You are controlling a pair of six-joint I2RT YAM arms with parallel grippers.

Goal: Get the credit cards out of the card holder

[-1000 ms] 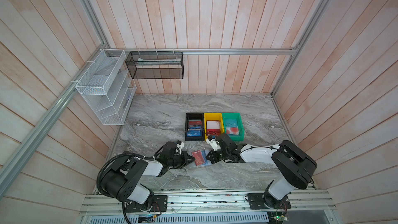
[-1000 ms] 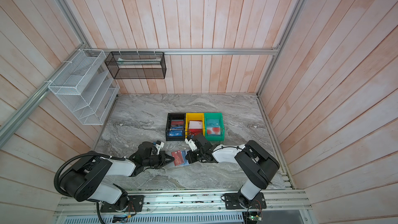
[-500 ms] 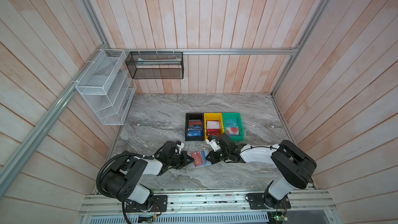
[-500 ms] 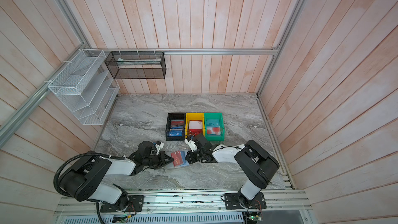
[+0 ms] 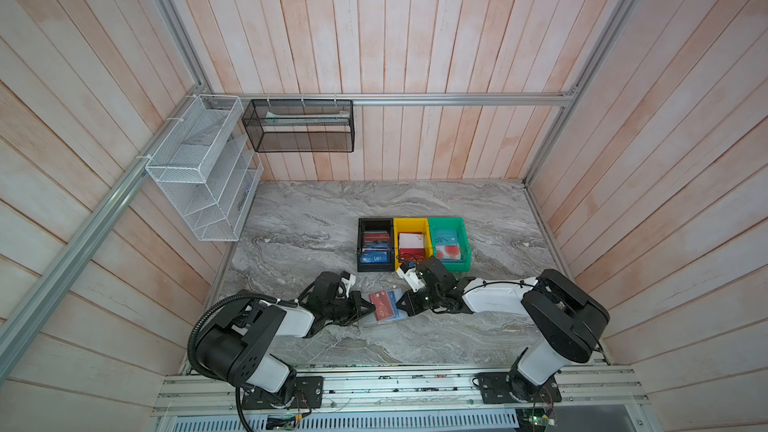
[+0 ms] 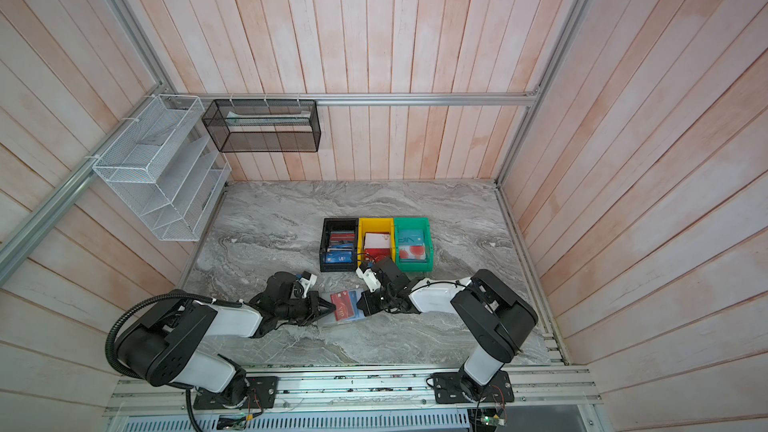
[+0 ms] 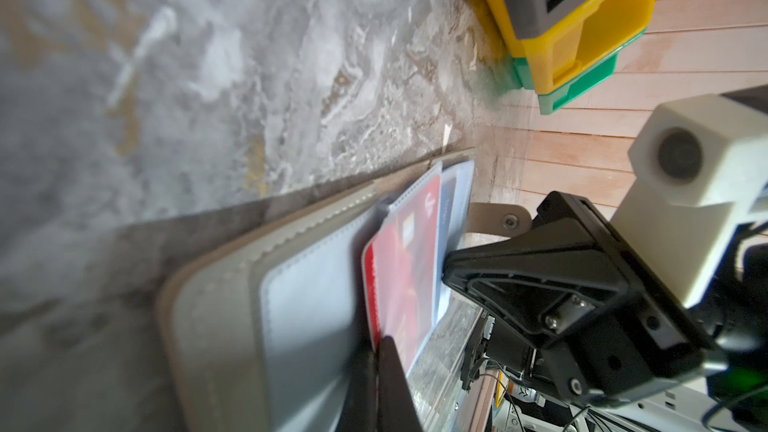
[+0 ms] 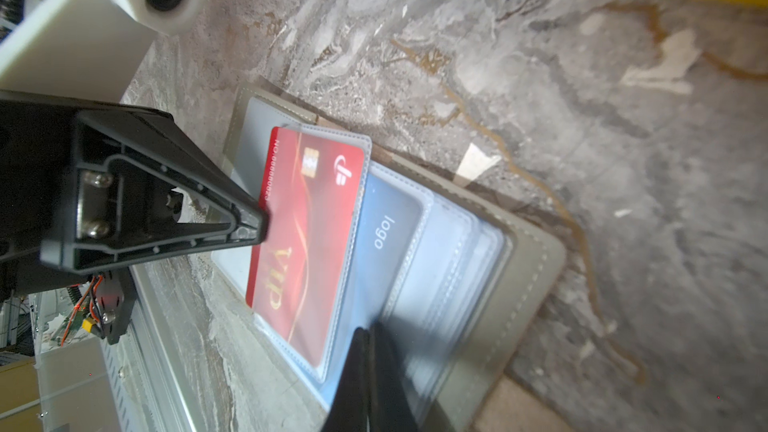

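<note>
Currently flat grey book-like card holder (image 8: 536,280) lies open on marble table (image 8: 582,76); closed left gripper (image 8: 259,228) touches edge of pocketed red plastic VIP card (image 8: 311,243), likely to extract; closed right gripper (image 8: 368,336) seemingly pins pockets.

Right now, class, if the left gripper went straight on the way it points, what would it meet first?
The red VIP card: the left gripper, shut, has its tip at that card's exposed edge in the card holder. Whether it touches or pinches is unclear. Beyond lies the right gripper.

Bins (image 5: 410,221) behind card holder (image 8: 528,280)
</note>
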